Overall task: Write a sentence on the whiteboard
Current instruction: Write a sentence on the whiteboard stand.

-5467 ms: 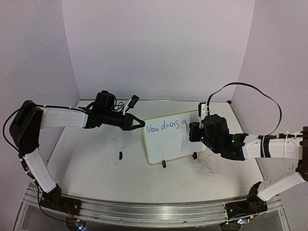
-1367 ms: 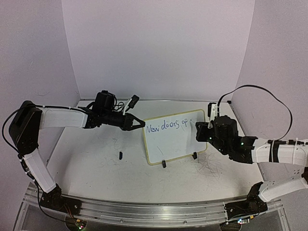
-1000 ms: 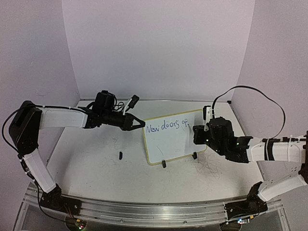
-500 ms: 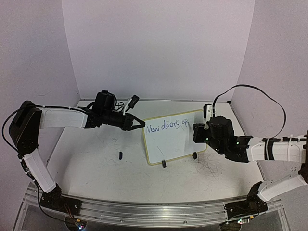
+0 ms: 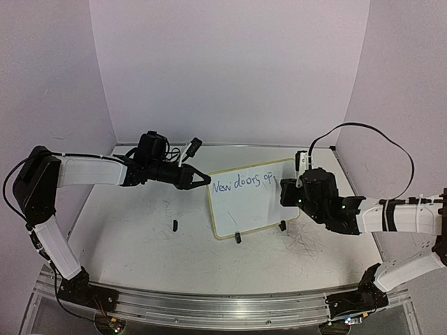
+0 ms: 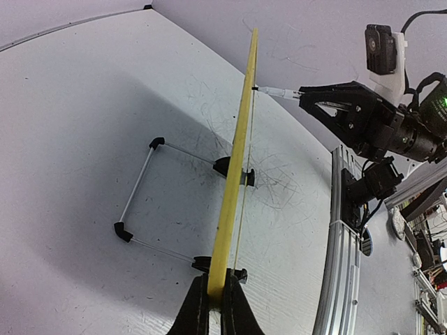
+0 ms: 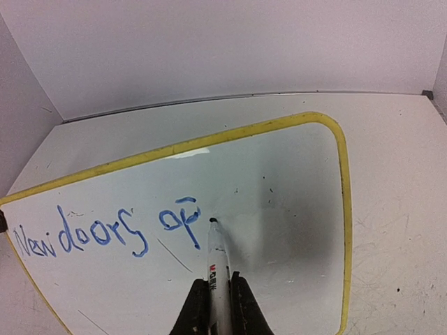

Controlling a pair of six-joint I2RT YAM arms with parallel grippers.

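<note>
A white, grey-scuffed tabletop (image 5: 126,237) carried a small glossy white rectangular whiteboard with a yellow rounded-corner frame (image 5: 251,209). It stood near upright on two black feet, right of the table's centre, between the two arms. The left gripper (image 6: 216,307) was clamped on the board's left edge, its jaws pinching the frame. The right gripper (image 7: 216,296) was closed around a slim white marker pen (image 7: 217,255), whose dark tip met the board face just right of the last letter. The thin blue cursive sentence (image 7: 105,234) slanted across the board's upper part and read "New doors op". A small black piece (image 5: 174,225) lay on the table left of the board.
</note>
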